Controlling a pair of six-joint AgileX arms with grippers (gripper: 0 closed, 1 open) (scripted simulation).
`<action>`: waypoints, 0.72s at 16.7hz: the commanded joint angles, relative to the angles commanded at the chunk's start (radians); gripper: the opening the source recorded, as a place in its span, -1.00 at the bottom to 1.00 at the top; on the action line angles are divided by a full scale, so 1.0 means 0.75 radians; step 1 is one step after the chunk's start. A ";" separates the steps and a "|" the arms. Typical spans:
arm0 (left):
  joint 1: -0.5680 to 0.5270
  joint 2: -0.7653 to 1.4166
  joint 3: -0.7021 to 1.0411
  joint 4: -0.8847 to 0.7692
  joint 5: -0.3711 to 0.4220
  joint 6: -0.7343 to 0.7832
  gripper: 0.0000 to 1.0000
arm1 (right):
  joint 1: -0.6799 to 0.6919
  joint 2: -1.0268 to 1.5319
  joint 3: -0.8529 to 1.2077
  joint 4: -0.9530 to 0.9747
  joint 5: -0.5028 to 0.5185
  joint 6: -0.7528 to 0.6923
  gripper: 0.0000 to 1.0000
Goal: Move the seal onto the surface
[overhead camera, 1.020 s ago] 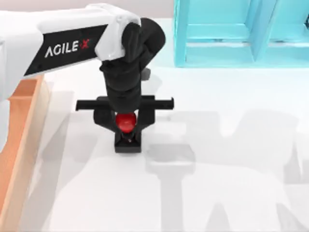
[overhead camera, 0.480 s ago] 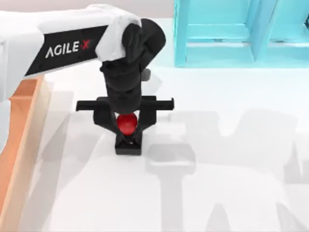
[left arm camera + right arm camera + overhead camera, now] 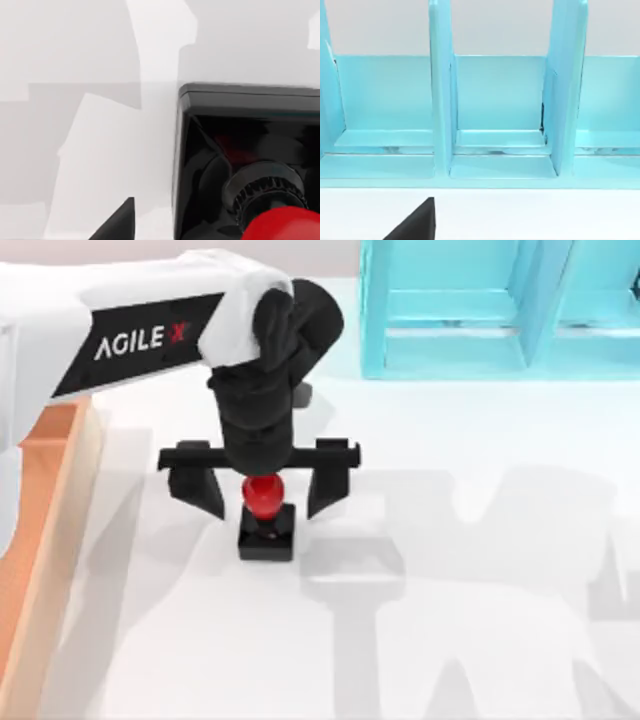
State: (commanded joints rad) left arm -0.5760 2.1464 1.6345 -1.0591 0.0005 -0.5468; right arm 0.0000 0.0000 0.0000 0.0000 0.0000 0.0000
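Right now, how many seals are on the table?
1. The seal stands upright on the white surface, between the spread fingers of the left gripper. Others may be hidden under the arm.

seal [image 3: 266, 530] on surface [image 3: 480, 590], tray [image 3: 40, 540] left

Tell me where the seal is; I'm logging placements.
In the top view the seal stands on the white tabletop, left of centre, between the open left gripper's fingers.

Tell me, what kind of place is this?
Probably a simulated tabletop workspace: a plain white tabletop, a light-blue shelf unit, a wooden tray, and the left gripper open above a seal.
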 joint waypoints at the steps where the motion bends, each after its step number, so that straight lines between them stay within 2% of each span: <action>1: 0.000 0.000 0.000 0.000 0.000 0.000 1.00 | 0.000 0.000 0.000 0.000 0.000 0.000 1.00; 8: 0.001 0.002 0.021 -0.020 0.000 -0.001 1.00 | 0.000 0.000 0.000 0.000 0.000 0.000 1.00; 12: -0.007 0.026 0.229 -0.222 0.000 -0.004 1.00 | 0.000 0.000 0.000 0.000 0.000 0.000 1.00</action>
State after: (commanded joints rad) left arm -0.5810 2.1658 1.8059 -1.2259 0.0005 -0.5502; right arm 0.0000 0.0000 0.0000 0.0000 0.0000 0.0000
